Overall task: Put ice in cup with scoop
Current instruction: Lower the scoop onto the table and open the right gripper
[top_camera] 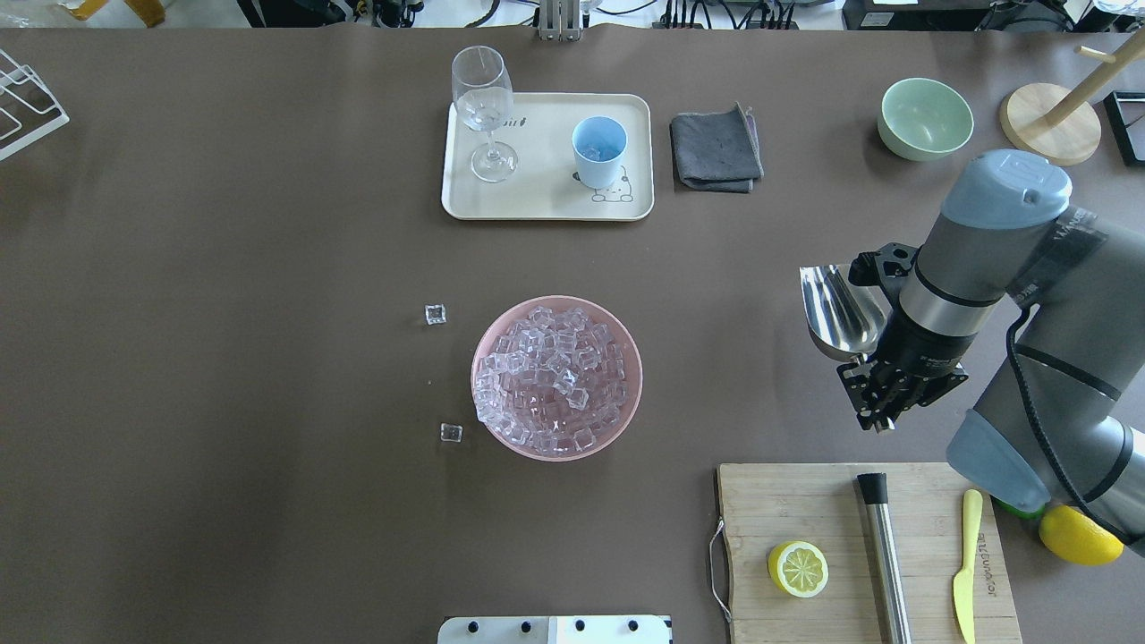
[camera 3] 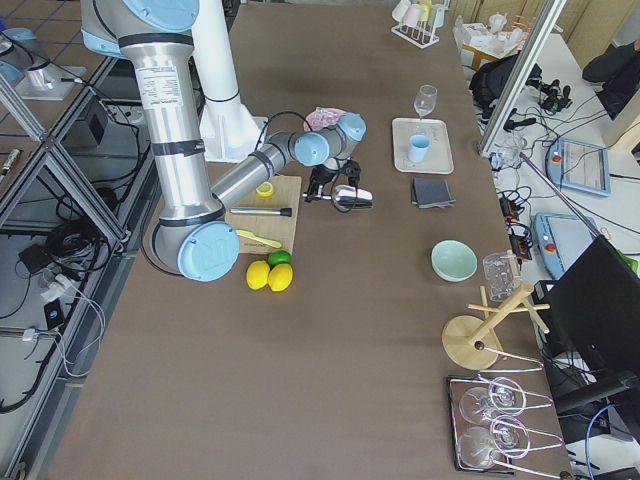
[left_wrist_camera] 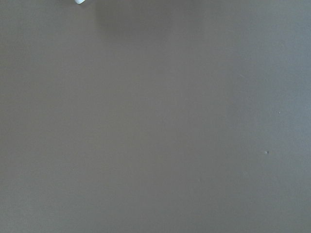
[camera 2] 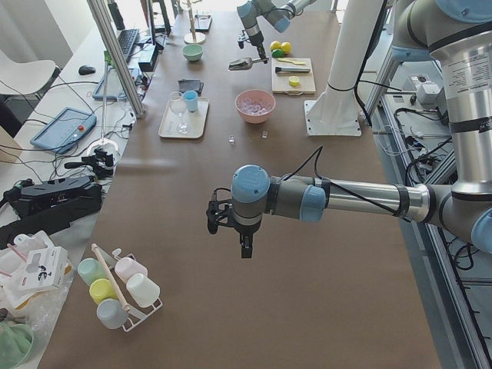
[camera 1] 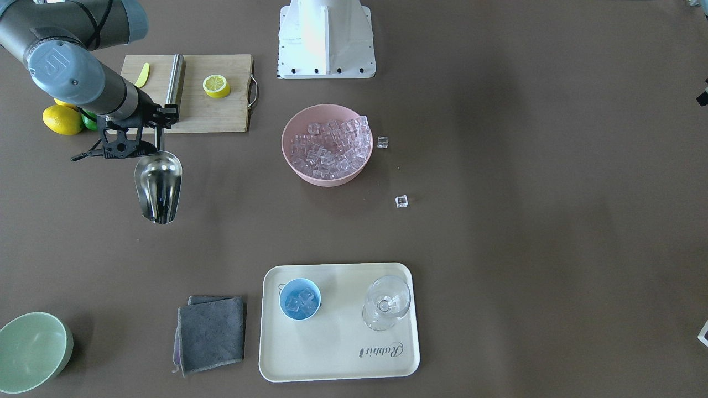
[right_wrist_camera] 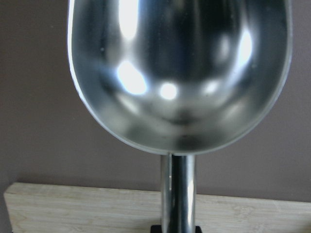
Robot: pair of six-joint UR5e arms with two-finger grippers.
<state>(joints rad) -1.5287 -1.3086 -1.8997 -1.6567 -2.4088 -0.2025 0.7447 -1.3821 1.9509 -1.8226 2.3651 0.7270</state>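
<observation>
Steel scoop (top_camera: 841,313), empty, is pinched by its thin handle in the right gripper (top_camera: 872,389) above the table (top_camera: 268,358), just beyond the cutting board (top_camera: 787,501). At mid-table, ice (top_camera: 555,380) fills the pink bowl (top_camera: 637,385), two loose cubes (top_camera: 451,433) beside it. Farther off, the cup (top_camera: 597,152) on the tray (top_camera: 537,201) holds several cubes. Whether the left gripper (camera 2: 243,244) is spread, I cannot tell

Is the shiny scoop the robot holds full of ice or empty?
Empty. The scoop shows only bare, shiny metal inside in the right wrist view, with no cubes in it.
</observation>
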